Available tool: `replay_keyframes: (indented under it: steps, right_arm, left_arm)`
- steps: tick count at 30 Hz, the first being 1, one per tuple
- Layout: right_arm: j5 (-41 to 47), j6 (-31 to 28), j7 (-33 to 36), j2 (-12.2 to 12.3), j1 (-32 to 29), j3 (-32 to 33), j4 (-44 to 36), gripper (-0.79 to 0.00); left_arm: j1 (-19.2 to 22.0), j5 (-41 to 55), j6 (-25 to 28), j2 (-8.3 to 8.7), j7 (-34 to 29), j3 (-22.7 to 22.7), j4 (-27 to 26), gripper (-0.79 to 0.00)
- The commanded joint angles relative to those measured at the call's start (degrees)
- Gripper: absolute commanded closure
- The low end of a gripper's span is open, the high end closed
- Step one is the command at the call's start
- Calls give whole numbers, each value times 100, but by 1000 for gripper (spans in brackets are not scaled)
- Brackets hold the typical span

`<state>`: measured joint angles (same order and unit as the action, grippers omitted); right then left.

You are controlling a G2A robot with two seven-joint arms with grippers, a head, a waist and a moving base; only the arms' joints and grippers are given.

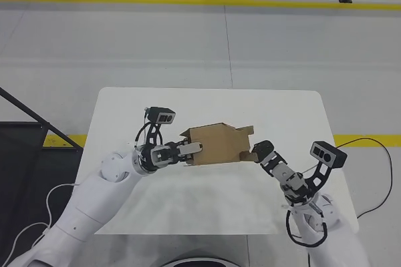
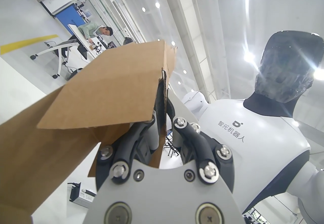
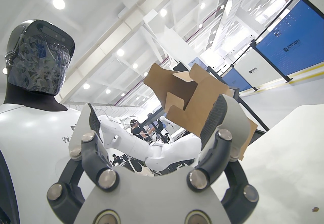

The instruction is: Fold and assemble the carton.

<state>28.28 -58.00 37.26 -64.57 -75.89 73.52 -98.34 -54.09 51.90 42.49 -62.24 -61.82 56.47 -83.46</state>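
Observation:
The brown carton is half-formed and lies on its side over the middle of the white table, with loose flaps at both ends. My left gripper is at its left end, shut on a cardboard panel. In the left wrist view the carton has its edge pinched in the left gripper. My right gripper is at the carton's right end. In the right wrist view the right gripper is open wide, and one finger pad rests against the outside of the carton.
The table has bare surface in front of and behind the carton. A small brown scrap lies on the tabletop. A black frame and dark mat stand off the table's left side, and a yellow floor line runs behind.

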Motion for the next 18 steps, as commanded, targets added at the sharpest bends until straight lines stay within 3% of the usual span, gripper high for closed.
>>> replay_keyframes:
  steps: [1, 18]
  right_arm:
    - [-36, 0, -10, -29, -13, 8, -38, -785]
    - [-224, 0, 211, -202, -4, -57, -43, -785]
  left_arm:
    - [16, -10, -42, -17, -41, -16, 47, 0]
    - [57, -58, -204, -145, -203, -31, 240, 0]
